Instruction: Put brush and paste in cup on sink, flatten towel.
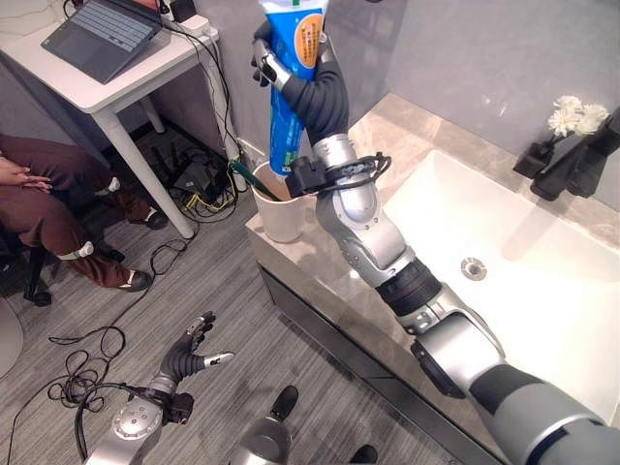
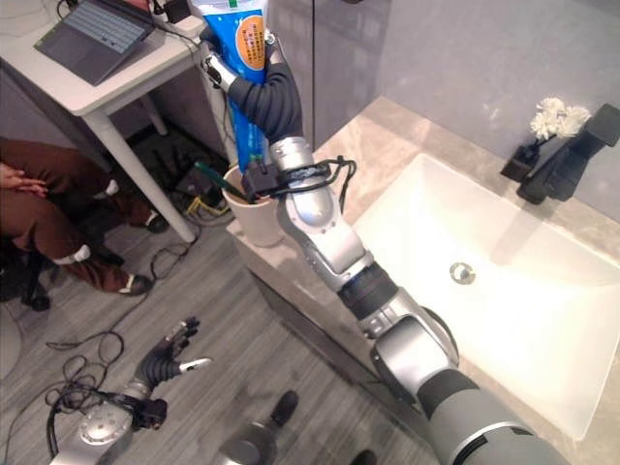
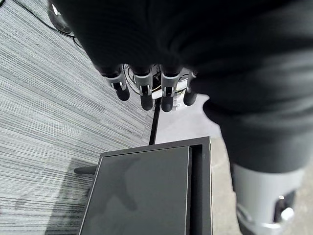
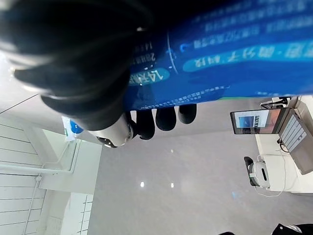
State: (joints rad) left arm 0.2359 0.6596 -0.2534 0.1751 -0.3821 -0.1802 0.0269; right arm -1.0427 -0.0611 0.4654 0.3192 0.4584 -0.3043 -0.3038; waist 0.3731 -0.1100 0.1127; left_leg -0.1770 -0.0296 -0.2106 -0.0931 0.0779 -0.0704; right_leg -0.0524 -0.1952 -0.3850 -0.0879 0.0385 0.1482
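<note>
The paste tube [image 1: 292, 58] stands upright at the top centre of the frame, clamped in the right hand [image 1: 276, 63], whose fingers [image 4: 165, 117] curl round the tube's upper part. Its lower end hangs at the mouth of the cream cup [image 1: 281, 211], which sits on the very corner of the marble worktop [image 1: 407, 121], left of the white sink [image 1: 542, 291]. A green-handled brush [image 1: 254, 180] already leans inside the cup.

The risk I see is the cup's position: it stands so close to the worktop's edge that a sideways nudge from the long tube or the wrist could tip it to the floor. The tube is tall and top-heavy, so if it is let go while tilted it may lever the cup over or flop out. It could also jam against the brush.

The left hand [image 1: 194, 351] hangs low by the floor at lower left, fingers [image 3: 142, 90] loosely spread, holding nothing.
</note>
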